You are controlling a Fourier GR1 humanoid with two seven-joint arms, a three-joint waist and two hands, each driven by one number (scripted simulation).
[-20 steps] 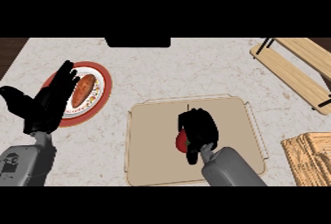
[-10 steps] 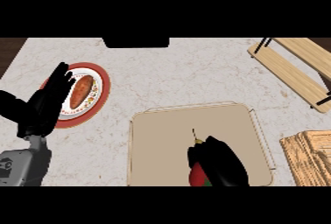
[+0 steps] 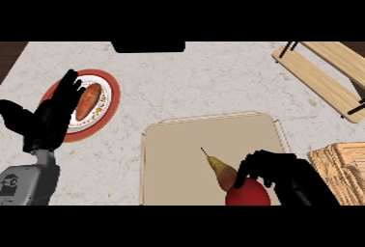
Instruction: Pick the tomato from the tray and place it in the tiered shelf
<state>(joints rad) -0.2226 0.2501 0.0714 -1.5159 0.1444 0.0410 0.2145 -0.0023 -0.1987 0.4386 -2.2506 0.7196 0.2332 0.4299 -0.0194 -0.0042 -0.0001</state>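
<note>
The tomato [image 3: 247, 195] was held by the curled fingers of the right hand [image 3: 274, 169] above the tray [image 3: 171, 159]; next, carrying to the tiered shelf [image 3: 321, 72] was required.

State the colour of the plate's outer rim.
Red, on the plate at the counter's left, shown in the head view.

The counter [image 3: 200, 82] is pale beige, speckled like stone. At 5 o'clock, the tray [image 3: 185, 159] is plain tan with a lighter rim. Held above it, the tomato [image 3: 248, 197] is bright red, and the pear [image 3: 219, 169] beside it is yellow-green blushing red, with a dark stem. At 9 o'clock, the plate [image 3: 107, 103] has a red rim, a white centre with small orange marks, and holds an orange-brown sweet potato. At 2 o'clock, the shelf [image 3: 321, 79] is light wood with black posts. Both hands, left [image 3: 50, 120] and right [image 3: 281, 171], are black.
</note>
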